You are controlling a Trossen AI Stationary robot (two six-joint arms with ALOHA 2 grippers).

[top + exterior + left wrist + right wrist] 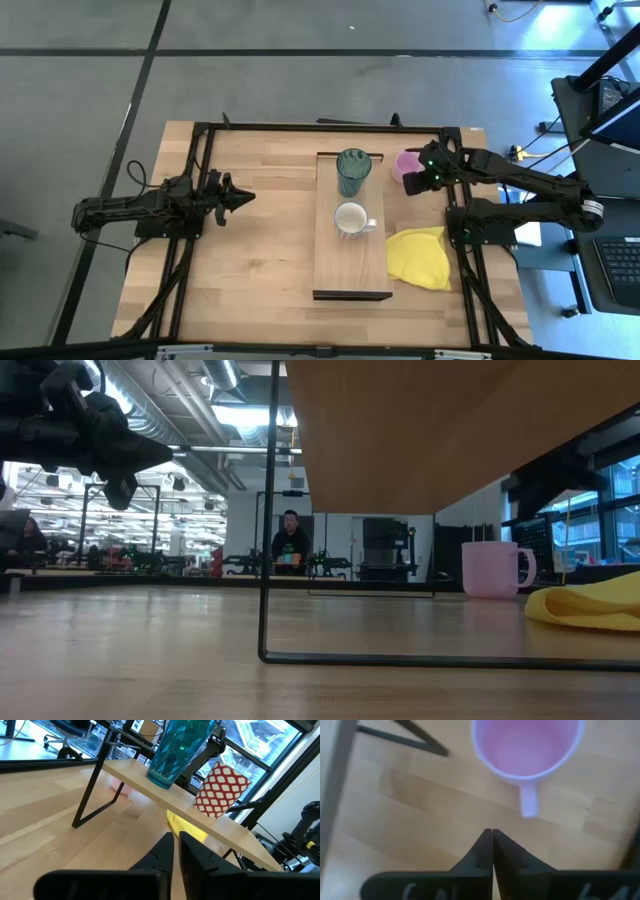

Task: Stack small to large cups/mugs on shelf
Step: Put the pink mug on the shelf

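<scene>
The shelf [350, 270] stands mid-table. On it are the teal tumbler [353, 170] at the far end and the white mug [351, 218] in the middle; the left wrist view shows the mug's outside [220, 790] in a red-and-white pattern. The pink mug [405, 163] stands upright on the tabletop right of the shelf. My right gripper [411, 184] hovers shut above it; in the right wrist view the shut fingers [492, 834] are just short of the mug's handle [530, 802]. My left gripper [245, 198] is shut, raised left of the shelf.
A yellow cloth [420, 257] lies on the table right of the shelf, near the pink mug [490, 568]. The shelf's thin dark legs [268, 560] stand on the tabletop. A person [290, 540] is in the room far behind the table.
</scene>
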